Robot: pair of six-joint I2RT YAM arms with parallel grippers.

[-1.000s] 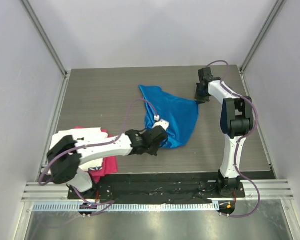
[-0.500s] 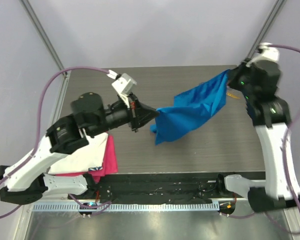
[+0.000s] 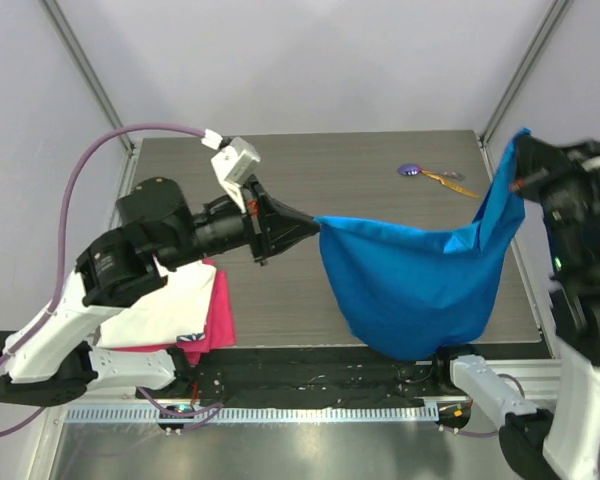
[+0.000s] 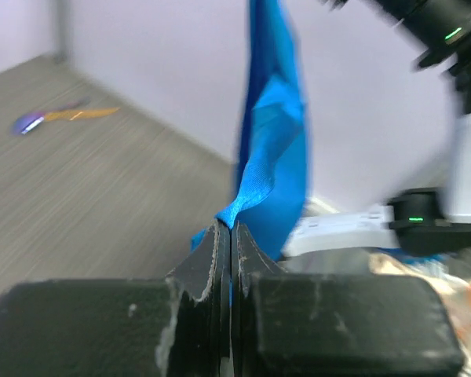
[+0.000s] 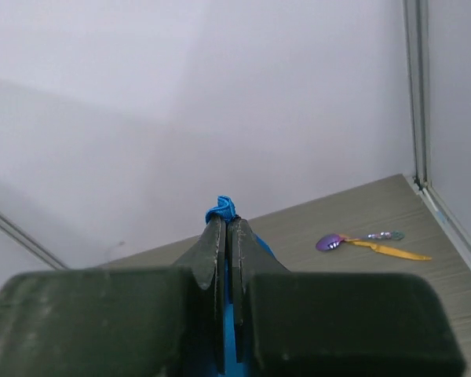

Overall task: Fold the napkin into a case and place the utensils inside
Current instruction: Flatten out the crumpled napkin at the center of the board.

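**Napkin slung between both grippers**

Top view: the left gripper [image 3: 315,222] pinches one corner of the napkin [image 3: 415,285] and the right gripper [image 3: 522,158] pinches another. The cloth sags between them above the table [image 3: 330,160]. The utensils [image 3: 435,175] lie far right on the table.

Left wrist: the left gripper [image 4: 231,236] is clamped on a blue fold.

Right wrist: the right gripper [image 5: 226,232] is clamped on a blue tip, with the utensils [image 5: 365,242] beyond.

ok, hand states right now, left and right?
left hand: closed, pinching one end of the blue napkin.
right hand: closed, pinching the napkin's other end; the cloth hangs between them.
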